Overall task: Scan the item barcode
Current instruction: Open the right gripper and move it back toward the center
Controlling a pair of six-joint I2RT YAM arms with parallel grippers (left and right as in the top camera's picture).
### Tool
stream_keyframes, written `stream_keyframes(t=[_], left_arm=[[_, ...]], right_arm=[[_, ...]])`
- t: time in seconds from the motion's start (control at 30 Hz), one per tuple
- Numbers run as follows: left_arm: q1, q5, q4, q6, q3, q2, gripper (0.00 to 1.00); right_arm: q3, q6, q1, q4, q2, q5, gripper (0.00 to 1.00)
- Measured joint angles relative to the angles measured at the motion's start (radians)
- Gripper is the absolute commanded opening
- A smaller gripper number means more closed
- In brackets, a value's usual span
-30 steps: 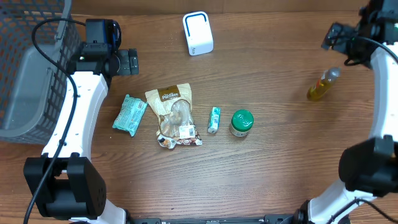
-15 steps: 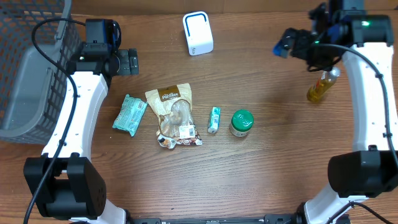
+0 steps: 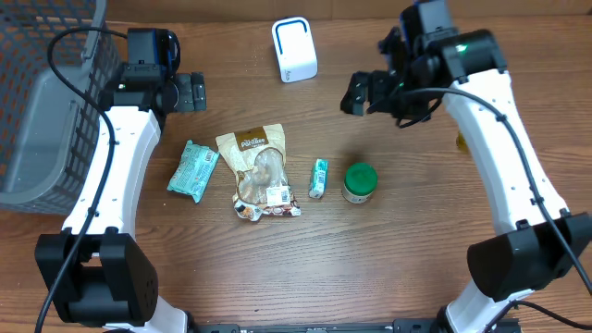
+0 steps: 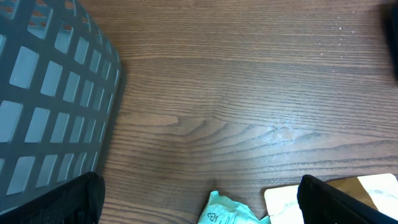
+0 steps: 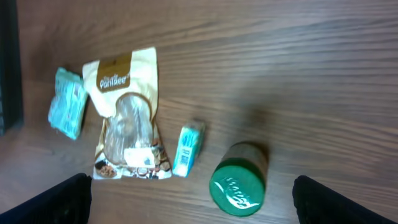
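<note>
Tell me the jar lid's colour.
The jar lid is green; it shows best in the right wrist view.

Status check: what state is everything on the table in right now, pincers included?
Left pincer, open, empty.
Right pincer, open, empty.
Jar, upright, lid on.
Pouch, lying flat.
Packet, lying flat.
Box, lying flat.
Scanner, standing, untouched.
Basket, nothing seen inside.

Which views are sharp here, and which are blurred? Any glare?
Overhead: sharp, evenly lit, no strong glare on the table. Left wrist: wood grain crisp, the nearby basket slightly soft. Right wrist: blurred throughout, the green-lidded jar and the pouch both smeared.
</note>
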Motion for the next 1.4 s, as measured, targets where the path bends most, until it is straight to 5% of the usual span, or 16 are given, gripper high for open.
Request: stream_keyframes(t=[1.4], left_arm=[[0.000, 0.000, 0.000, 0.000, 0.000, 0.000, 1.00]], right_arm=[[-0.006, 0.003, 0.042, 0.061, 0.000, -0.005, 1.00]])
